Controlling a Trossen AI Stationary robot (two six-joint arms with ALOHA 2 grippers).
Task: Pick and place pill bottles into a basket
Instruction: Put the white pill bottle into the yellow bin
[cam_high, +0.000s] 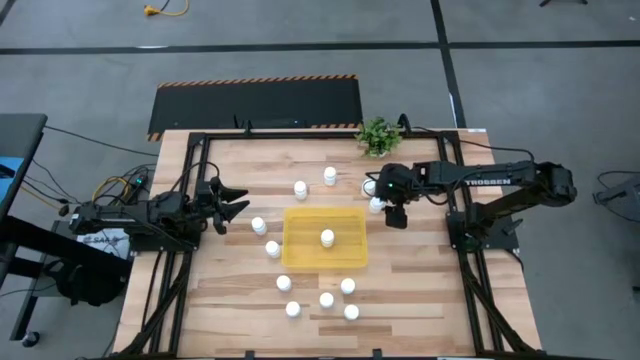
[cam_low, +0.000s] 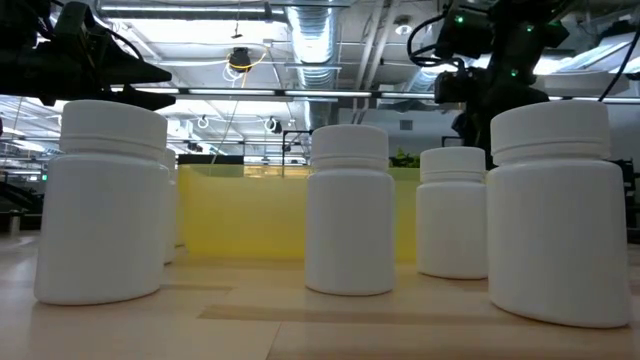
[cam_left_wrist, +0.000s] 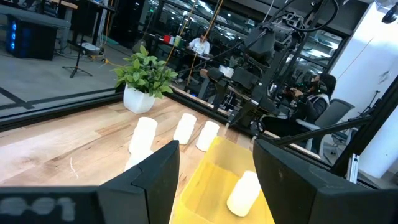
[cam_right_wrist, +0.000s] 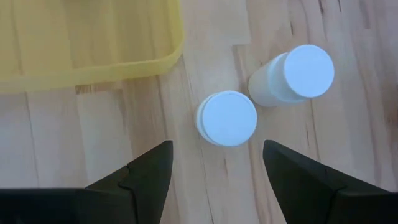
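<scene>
The yellow basket (cam_high: 300, 245) lies mid-table with one white pill bottle (cam_high: 327, 237) standing in it. Several more pill bottles stand on the wood around it, at the far side (cam_high: 330, 175) and the near side (cam_high: 326, 299). My right gripper (cam_high: 395, 215) hangs open just right of the basket's far right corner, pointing steeply down. In its wrist view a capped bottle (cam_right_wrist: 226, 118) stands on the table just ahead of the open fingers, another (cam_right_wrist: 292, 78) beyond it. My left gripper (cam_high: 235, 203) waits open and level at the table's left, facing the basket (cam_left_wrist: 208, 171).
A small potted plant (cam_high: 378, 135) stands at the far edge, behind my right gripper. Black frame rails (cam_high: 195, 180) run along the table's left, right and far sides. Bare wood lies between the basket and the right rail.
</scene>
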